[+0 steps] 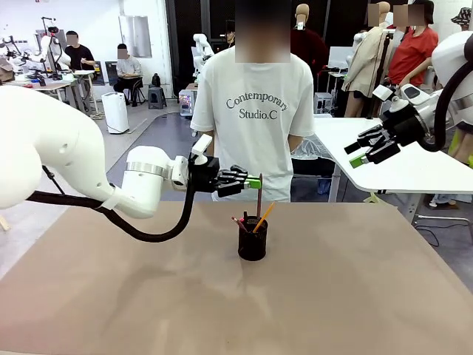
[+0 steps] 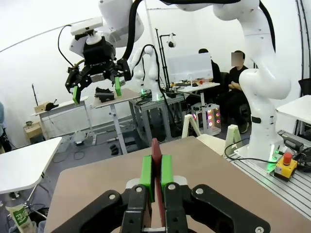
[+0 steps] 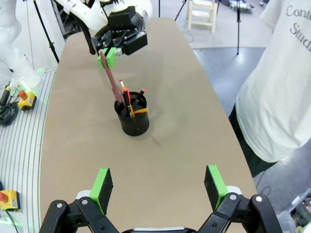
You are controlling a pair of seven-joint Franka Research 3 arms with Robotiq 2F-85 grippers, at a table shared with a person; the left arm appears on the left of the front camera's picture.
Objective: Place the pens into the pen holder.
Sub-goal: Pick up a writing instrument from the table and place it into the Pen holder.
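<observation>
The black mesh pen holder (image 1: 253, 242) stands mid-table, also seen in the right wrist view as pen holder (image 3: 134, 121). An orange-yellow pencil (image 1: 264, 216) and a black pen with a red tip (image 1: 240, 221) lean inside it. My left gripper (image 1: 256, 181) hovers just above the cup, shut on the top of a reddish-brown pen (image 1: 259, 198) that hangs nearly upright with its lower end at the cup's mouth. In the left wrist view the pen (image 2: 156, 162) sits clamped between the green pads (image 2: 146, 171). My right gripper (image 1: 362, 153) is open, raised at the right, well away from the cup.
A person in a white T-shirt (image 1: 255, 111) stands at the table's far edge, right behind the cup. The brown tabletop (image 1: 332, 296) is bare around the holder. A white table (image 1: 399, 163) stands beyond the right side.
</observation>
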